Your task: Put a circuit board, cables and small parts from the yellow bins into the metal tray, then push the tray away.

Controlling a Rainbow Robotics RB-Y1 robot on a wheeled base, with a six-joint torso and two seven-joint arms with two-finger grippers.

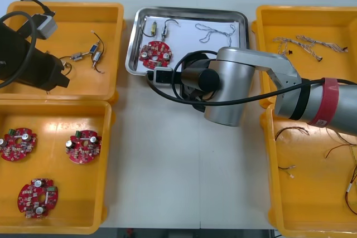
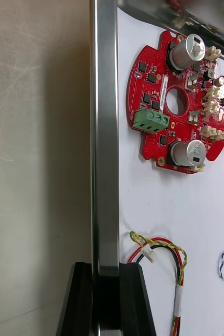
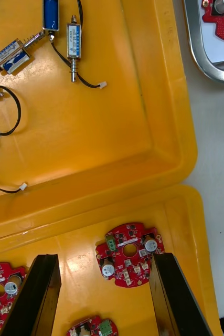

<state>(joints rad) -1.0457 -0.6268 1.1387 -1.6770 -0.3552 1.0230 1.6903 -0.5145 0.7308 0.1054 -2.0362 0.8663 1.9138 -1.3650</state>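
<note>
Right hand (image 2: pixel 105 270) clamped on metal tray (image 2: pixel 104 131) rim, circuit board (image 2: pixel 177 100) beyond, left hand (image 3: pixel 105 256) apart over bins (image 3: pixel 143 131)

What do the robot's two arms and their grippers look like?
The right arm has a silver, cylinder-shaped housing with a red band and black cables looped around it. The left arm looks black, with a grey connector. Both the left gripper and the right gripper have flat black fingers.
</note>
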